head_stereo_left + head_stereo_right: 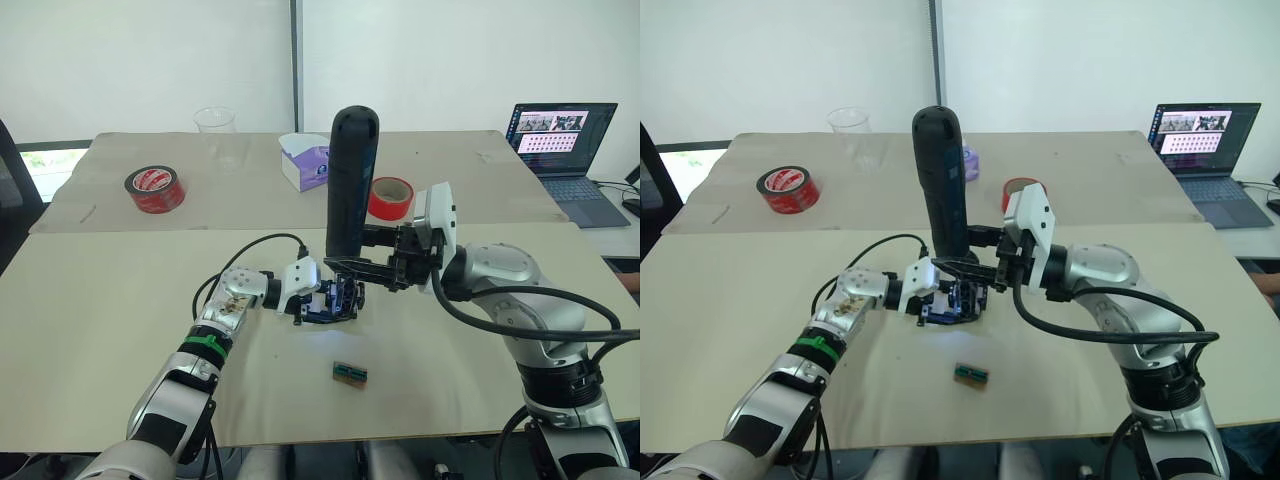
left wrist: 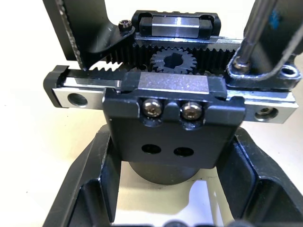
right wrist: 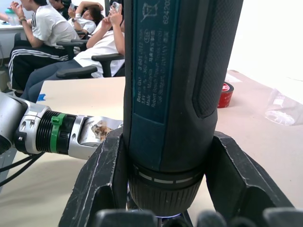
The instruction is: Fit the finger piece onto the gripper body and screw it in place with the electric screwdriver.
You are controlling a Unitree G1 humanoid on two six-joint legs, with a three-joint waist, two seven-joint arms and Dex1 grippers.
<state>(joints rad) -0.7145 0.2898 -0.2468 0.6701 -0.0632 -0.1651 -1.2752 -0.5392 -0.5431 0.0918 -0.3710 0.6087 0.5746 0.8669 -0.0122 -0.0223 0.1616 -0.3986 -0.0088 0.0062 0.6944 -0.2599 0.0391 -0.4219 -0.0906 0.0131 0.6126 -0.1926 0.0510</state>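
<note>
Right wrist view: electric screwdriver (image 3: 175,94) tip hidden

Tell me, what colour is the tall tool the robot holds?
Black electric screwdriver, clearest in the left eye view.

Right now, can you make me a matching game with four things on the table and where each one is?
Things:
1. screwdriver
2. gripper body
3. small circuit board
4. laptop

Places:
A. far right corner of the table
B. lying alone on the table, nearest the robot
C. upright in the right tool
D. in the left tool, under the screwdriver

Pairs: 1-C, 2-D, 3-B, 4-A
</note>
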